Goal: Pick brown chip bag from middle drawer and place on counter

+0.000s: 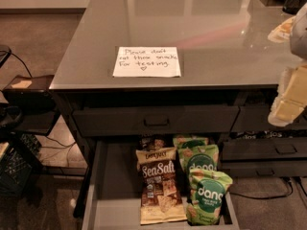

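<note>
The brown chip bag lies in the open middle drawer, brown with cream bands and white "Sea Salt" script, its bottom towards the drawer's front. The counter is the glossy grey top above it. My gripper shows as a blurred pale shape at the right edge, level with the counter's front edge, up and to the right of the bag and well apart from it.
A white handwritten note lies on the counter near its front. Green-and-white "dang" bags lie right of the brown bag, and a smaller dark bag behind it. The closed top drawer front sits above. A black crate stands on the floor to the left.
</note>
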You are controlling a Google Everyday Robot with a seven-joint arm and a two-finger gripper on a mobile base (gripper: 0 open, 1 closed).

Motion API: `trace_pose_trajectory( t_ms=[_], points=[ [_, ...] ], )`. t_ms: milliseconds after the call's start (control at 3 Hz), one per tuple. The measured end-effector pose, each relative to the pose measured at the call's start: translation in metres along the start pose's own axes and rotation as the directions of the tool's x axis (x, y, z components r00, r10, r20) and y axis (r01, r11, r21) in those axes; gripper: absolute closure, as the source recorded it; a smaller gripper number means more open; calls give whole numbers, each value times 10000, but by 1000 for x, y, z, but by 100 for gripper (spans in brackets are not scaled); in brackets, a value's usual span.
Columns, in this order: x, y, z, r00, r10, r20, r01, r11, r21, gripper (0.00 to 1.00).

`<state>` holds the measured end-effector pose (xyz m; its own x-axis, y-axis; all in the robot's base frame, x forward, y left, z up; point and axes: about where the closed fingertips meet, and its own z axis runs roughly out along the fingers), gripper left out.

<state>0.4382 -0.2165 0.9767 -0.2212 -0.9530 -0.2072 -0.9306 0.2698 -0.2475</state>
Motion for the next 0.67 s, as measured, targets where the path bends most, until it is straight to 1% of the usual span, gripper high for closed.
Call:
trace_pose_trajectory(
  t_ms=[333,667],
  points=[
    [0,0,0,10000,1,4,-1,10000,-1,0],
    [-1,8,17,9985,78,547,-67,9997,-216,0]
  ],
)
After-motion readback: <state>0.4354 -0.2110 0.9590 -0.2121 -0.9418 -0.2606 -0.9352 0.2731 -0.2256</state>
